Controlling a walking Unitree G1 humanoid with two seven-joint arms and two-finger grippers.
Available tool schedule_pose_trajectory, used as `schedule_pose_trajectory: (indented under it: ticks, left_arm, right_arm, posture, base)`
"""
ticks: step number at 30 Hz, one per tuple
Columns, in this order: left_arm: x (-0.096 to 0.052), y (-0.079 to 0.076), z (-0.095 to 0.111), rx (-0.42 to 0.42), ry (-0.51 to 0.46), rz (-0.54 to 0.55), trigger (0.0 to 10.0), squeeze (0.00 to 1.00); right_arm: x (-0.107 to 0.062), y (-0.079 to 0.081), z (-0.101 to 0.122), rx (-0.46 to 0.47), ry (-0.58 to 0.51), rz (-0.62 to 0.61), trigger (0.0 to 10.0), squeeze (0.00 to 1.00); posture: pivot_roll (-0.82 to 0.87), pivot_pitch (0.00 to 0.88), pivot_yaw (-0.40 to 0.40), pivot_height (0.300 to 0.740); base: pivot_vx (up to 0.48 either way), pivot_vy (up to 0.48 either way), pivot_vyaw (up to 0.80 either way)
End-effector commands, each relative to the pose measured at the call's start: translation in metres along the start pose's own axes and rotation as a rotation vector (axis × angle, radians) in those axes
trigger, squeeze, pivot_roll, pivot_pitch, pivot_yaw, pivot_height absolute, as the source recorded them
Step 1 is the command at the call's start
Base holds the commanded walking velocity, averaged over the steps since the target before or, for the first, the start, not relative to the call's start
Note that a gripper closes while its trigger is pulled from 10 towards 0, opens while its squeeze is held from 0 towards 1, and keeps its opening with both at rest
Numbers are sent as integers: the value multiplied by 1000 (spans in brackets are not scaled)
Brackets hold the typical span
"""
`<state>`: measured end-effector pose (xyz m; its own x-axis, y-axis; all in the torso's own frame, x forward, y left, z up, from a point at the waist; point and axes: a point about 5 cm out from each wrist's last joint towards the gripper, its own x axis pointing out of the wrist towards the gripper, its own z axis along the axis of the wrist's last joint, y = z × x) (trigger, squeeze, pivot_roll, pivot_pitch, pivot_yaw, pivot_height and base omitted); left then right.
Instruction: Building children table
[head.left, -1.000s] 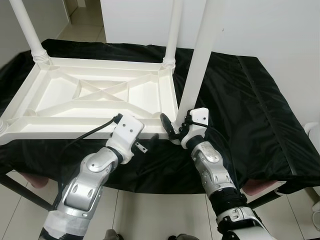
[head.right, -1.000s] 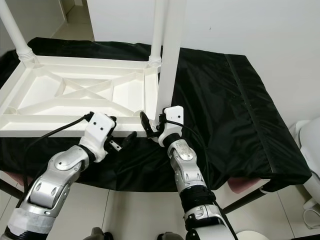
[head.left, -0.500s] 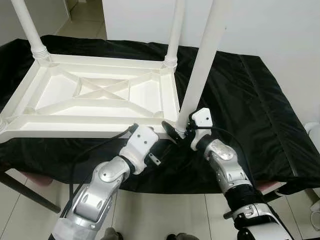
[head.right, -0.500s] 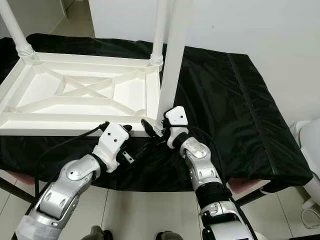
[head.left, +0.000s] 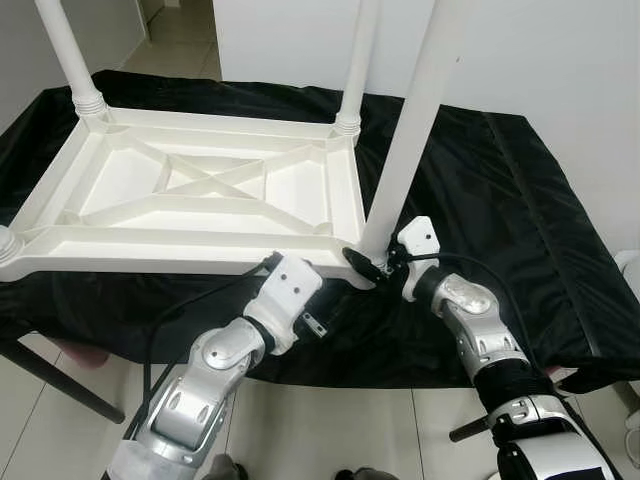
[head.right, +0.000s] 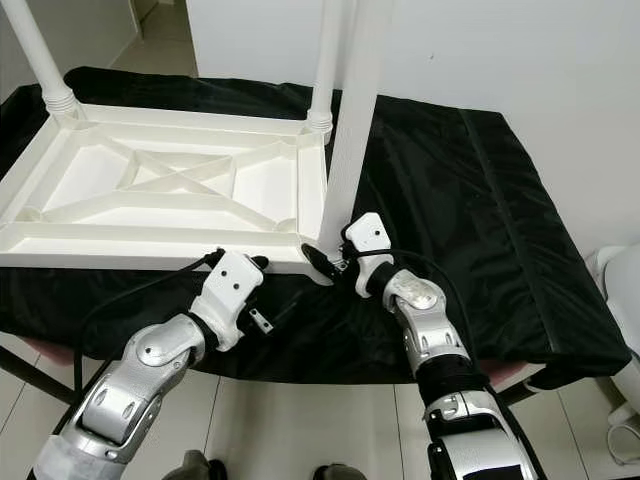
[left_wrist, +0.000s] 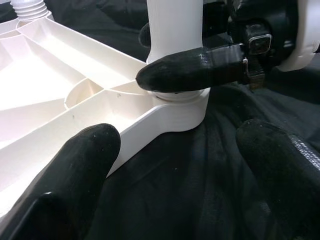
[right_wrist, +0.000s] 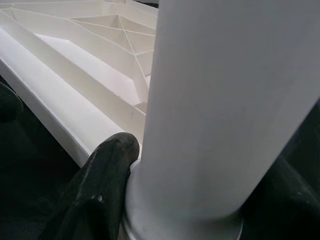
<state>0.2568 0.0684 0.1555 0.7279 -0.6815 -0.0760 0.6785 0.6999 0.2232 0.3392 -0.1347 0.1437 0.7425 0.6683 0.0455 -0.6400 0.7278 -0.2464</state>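
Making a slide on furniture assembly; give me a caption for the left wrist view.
Right tool clamps the white leg at the upturned table's corner socket while the open left tool waits nearby.

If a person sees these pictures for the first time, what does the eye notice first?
First the white table top, lying upside down on a black cloth, with legs pointing up. At its near right corner the right end effector is closed on the base of one white leg, while the left end effector waits open beside that corner.
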Motion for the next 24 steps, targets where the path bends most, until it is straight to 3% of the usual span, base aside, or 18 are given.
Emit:
schedule_pose_trajectory:
  ticks: [1,2,4,5,16,19,24]
  left_arm:
    - [-1,-5,-1,-6,9,-21,10000,0]
    - [0,-5,-1,-2,7,-23,10000,0]
    - [0,-5,-1,-2,7,-23,10000,0]
    - [0,-5,0,-2,6,-24,10000,0]
    - [-1,-4,-1,-10,19,-25,10000,0]
    - [-1,-7,1,-28,10,-46,10000,0]
    - [-3,-10,1,-39,7,-62,10000,0]
  right_arm:
    - [-6,-2,-6,22,17,-21,0,0]
    - [-8,0,-8,43,21,-43,4980,0]
    - [-8,0,-8,43,21,-43,4980,0]
    - [-9,1,-9,64,22,-53,10000,0]
    - [-4,20,-10,204,45,-305,10000,0]
    - [0,26,-8,268,64,-525,10000,0]
    - [3,32,-5,317,66,-667,10000,0]
  posture:
    - [-106,69,-40,740]
    - [-106,67,-39,740]
    - [-106,67,-39,740]
    - [-106,67,-39,740]
    - [-109,56,-38,740]
    - [-106,55,-39,740]
    - [-100,59,-35,740]
  base:
    - [0,0,0]
    - [0,0,0]
    - [0,0,0]
    - [0,0,0]
    - [0,0,0]
    - [0,0,0]
    - [0,0,0]
